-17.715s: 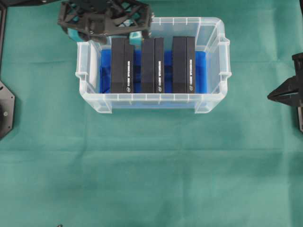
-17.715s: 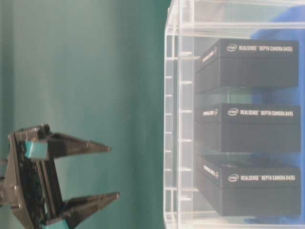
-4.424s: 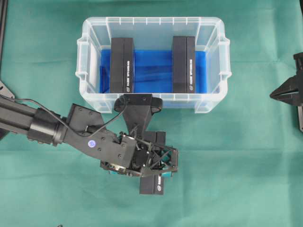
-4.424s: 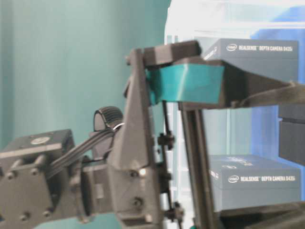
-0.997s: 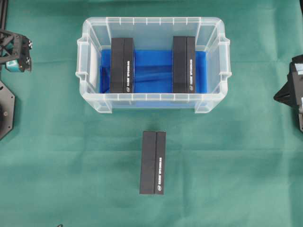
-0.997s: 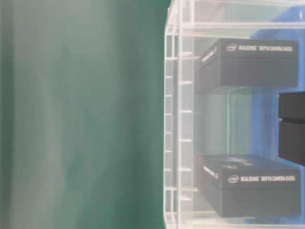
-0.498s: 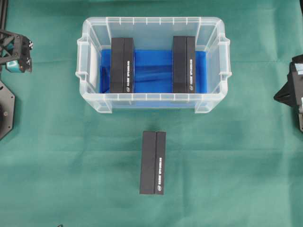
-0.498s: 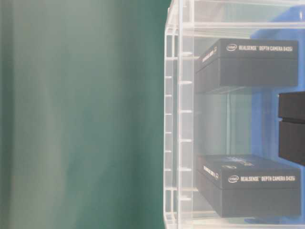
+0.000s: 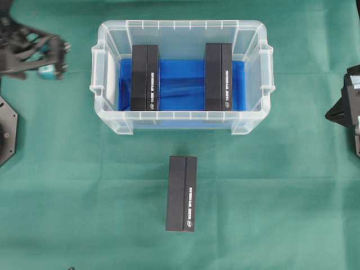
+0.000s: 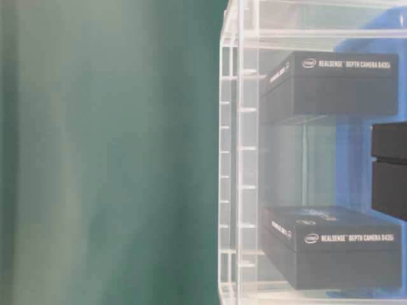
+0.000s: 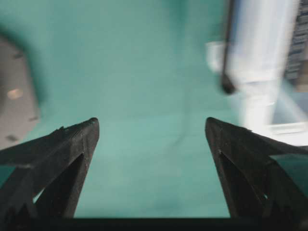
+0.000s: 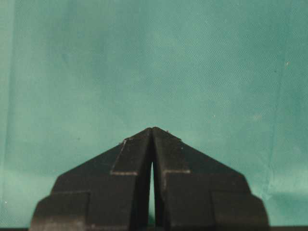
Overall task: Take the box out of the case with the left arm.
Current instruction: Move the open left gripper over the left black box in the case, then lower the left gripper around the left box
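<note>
Left gripper (image 9: 48, 53) swings back toward case (image 9: 101, 90), jaws wide, empty. One box (image 9: 181, 193) already out on cloth. Right gripper (image 12: 152, 132) closed, idle.

Green cloth (image 9: 84, 185) covers the whole table, plain and evenly coloured. The case (image 9: 99, 84) is clear, milky plastic with a ribbed rim, and its blue lining (image 9: 183, 84) shows bright between two black boxes (image 9: 145, 77) with white lettering along their sides. A third black box (image 9: 181, 193), same white print, lies on the green. The left gripper (image 9: 45, 53) is black lattice with a teal pad; the right gripper (image 12: 152, 132) is plain black.
</note>
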`<state>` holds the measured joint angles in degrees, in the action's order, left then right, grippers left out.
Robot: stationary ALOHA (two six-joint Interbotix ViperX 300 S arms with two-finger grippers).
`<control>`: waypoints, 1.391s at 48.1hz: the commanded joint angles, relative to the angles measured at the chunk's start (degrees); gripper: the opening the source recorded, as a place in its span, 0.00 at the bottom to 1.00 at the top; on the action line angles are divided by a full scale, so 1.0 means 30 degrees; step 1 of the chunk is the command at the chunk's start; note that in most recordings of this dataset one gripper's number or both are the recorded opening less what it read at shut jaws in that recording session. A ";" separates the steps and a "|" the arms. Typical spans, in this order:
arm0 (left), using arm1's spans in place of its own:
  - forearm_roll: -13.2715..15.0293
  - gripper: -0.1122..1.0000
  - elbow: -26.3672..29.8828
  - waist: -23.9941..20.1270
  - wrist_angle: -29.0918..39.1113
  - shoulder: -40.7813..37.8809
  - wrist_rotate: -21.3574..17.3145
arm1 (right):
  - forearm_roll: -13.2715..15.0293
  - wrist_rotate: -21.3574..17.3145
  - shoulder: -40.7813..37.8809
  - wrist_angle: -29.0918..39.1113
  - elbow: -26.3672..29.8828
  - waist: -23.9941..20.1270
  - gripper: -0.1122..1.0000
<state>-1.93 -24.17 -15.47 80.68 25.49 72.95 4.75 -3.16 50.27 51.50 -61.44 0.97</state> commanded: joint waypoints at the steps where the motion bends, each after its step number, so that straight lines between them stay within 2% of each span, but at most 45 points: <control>1: 0.0000 0.94 0.1553 0.0205 -0.0703 -0.1113 -0.0029 | 0.0059 -0.0029 -0.0146 -0.0059 0.0498 0.0029 0.10; 16: 0.0000 0.94 0.6270 0.1113 -0.1494 -0.5566 -0.0117 | 0.0059 -0.0029 -0.0146 -0.0029 0.0498 0.0029 0.10; 28: 0.0029 0.94 0.8262 0.1406 -0.1465 -0.7412 -0.0176 | 0.0059 -0.0029 -0.0146 -0.0029 0.0498 0.0029 0.10; 38: 0.0000 0.94 0.8701 0.1436 -0.1377 -0.7852 -0.0674 | 0.0000 -0.0029 -0.0117 -0.0029 0.0527 0.0029 0.10; 67: 0.0000 0.94 0.8232 0.1289 -0.1318 -0.7852 -0.0762 | 0.0000 -0.0029 -0.0146 -0.0029 0.0498 0.0029 0.10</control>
<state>-1.85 0.00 -11.34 76.82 1.23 70.84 4.83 -3.16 50.19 51.59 -61.44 0.97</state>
